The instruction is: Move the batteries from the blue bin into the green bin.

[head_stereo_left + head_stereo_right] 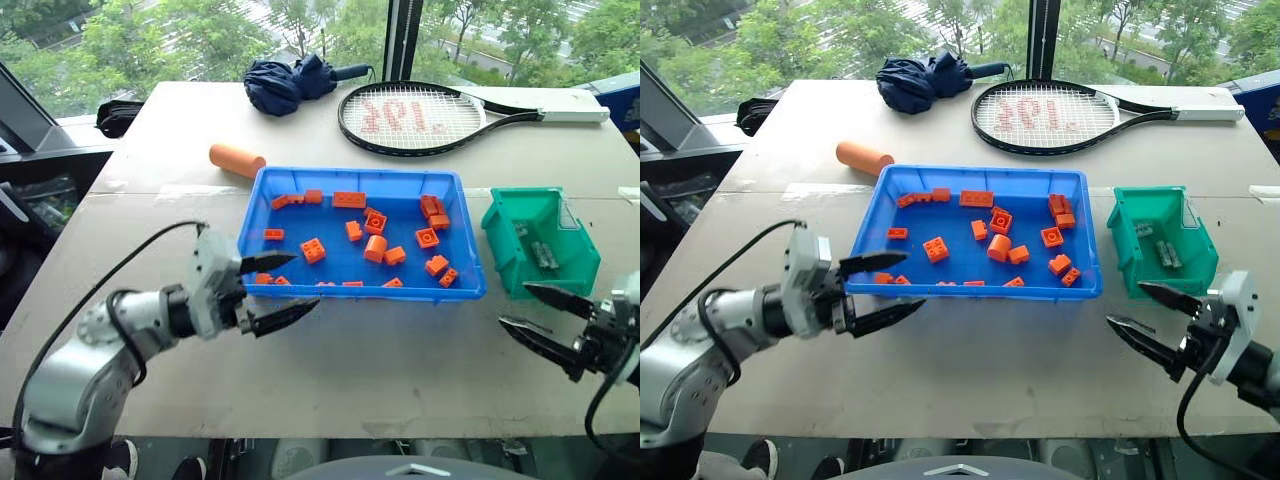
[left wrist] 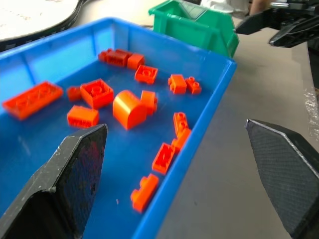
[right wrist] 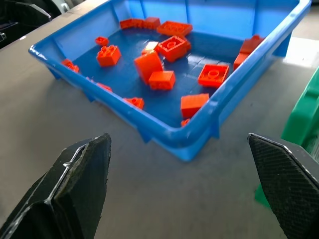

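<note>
Big windows with trees outside, and a pale bench (image 1: 400, 350) in front of them carrying the whole setup. Blue bin (image 1: 470, 290) sits in the middle, green bin (image 1: 500, 245) just beside its right end, not quite touching as far as I can tell.

Progress-wise this looks basically done. From the head views the batteries (image 1: 537, 250) are lying down in the green bin, a few silvery cylinders on its floor. What remains in the blue bin is orange toy bricks (image 1: 374, 247), no metal that I can spot, though the near wall hides a strip of its floor. So my guess is nothing's left to move.

Left gripper (image 1: 272, 292) hangs at the blue bin's near left corner, released, jaws spread, nothing in them. Right gripper (image 1: 542, 318) is in front of the green bin, also spread wide and empty.

Wrist views get a close look at the bricks but can't see into the green bin; the head views do. Racket (image 1: 415, 117), umbrella (image 1: 290, 82) and an orange cylinder (image 1: 236, 160) at the back.
</note>
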Tool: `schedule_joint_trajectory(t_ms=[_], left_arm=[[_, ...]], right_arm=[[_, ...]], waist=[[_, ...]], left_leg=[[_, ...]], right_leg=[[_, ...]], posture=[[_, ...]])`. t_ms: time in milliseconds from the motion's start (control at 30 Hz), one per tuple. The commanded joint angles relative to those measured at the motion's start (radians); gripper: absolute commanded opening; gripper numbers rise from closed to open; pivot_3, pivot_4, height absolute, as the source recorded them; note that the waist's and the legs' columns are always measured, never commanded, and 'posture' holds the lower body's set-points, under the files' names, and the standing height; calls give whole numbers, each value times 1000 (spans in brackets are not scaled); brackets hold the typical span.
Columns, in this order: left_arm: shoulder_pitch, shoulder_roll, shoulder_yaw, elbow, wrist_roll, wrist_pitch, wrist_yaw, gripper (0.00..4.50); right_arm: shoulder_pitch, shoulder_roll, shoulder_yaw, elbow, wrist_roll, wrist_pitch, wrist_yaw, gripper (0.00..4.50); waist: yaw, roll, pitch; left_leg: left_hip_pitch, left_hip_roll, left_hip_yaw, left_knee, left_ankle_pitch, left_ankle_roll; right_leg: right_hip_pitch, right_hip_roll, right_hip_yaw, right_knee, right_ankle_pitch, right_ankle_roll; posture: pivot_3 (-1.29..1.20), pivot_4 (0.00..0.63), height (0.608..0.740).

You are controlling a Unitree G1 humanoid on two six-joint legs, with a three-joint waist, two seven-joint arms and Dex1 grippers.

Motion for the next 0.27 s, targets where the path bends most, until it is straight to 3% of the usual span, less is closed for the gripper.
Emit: schedule_joint_trajectory(t_ms=[33, 133, 267], left_arm=[[175, -34, -1, -58, 88, -135, -14, 4500], [282, -77, -61, -11, 180, -246, -8, 4500], [349, -116, -134, 87, 287, -411, -25, 4500]], right_arm=[[98, 1, -10, 173, -128, -266, 122, 4408], [120, -24, 18, 312, -209, -439, 188, 4408], [95, -63, 44, 416, -217, -521, 249, 4408]], waist=[[2, 1, 0], [8, 4, -3], [8, 5, -4]], left_leg=[[6, 0, 1, -2, 0, 0], [15, 0, 3, -8, -1, 1], [26, 0, 12, -13, -1, 1]], right_leg=[[5, 0, 0, -2, -1, 0], [15, 0, 0, -11, -3, -4], [22, 0, 5, -14, -3, -4]], posture=[[0, 150, 740], [0, 150, 740], [0, 150, 740]])
